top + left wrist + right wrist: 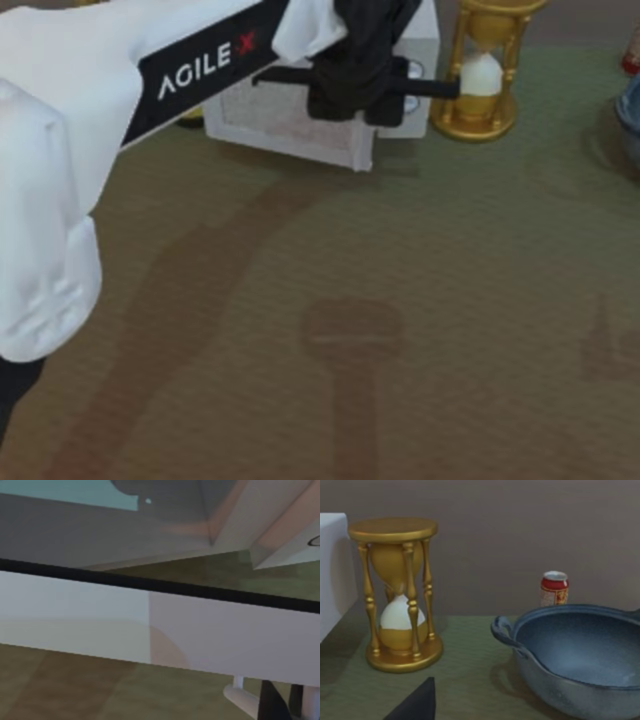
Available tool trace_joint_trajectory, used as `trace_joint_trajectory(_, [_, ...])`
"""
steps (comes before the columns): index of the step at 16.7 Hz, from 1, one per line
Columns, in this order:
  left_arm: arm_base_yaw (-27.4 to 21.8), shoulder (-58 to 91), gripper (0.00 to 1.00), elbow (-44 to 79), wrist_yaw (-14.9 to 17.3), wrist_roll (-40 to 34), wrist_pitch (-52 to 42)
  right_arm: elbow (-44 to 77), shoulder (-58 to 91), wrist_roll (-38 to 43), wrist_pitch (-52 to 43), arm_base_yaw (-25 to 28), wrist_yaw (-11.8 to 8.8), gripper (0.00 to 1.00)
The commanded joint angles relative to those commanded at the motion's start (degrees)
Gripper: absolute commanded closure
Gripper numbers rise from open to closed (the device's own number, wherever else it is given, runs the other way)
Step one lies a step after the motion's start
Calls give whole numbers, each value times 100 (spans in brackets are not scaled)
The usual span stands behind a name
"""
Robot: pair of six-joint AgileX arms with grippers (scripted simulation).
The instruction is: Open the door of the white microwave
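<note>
Olive-green cloth covers the desk (420, 300), the biggest thing in the top view, with arm shadows lying across it. Next in bulk is my left arm (120, 110), white with a black AgileX band, reaching from the left edge up toward the far side. There stands the microwave (300, 110), white and boxy, at the desk's far middle, partly hidden under the arm. Its door (275, 120), with the grey speckled window, stands slightly ajar: the right edge sits a little forward of the knob panel, throwing a shadow on the cloth. The left pincer (365, 85) is black and hangs over the microwave's front near that door edge and the knobs (412, 72); whether its fingers are wide, narrow or gripping I cannot tell, since the wrist blocks them from above and the left wrist view shows mostly a pale panel with a dark strip close up, and just their dark tips by a pale handle at the lower right.

In the right wrist view, a dark blue-grey pot (580, 655) with side handles sits on the cloth, well apart from a gold hourglass (400, 595) that stands just beside the microwave's right side. A small red can (554, 588) stands behind the pot. Only a dark tip of the right pincer (415, 705) shows there; its spread I cannot tell.
</note>
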Motion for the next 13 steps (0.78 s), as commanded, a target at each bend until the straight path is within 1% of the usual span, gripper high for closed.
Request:
trace_joint_trajectory(10, [-37,-1,100,-16,37,-10,20,0,0,0,0,0,0,0])
trace_joint_trajectory(13, [20,-245,100,-367,109,194,215,0,0,0,0,0,0,0])
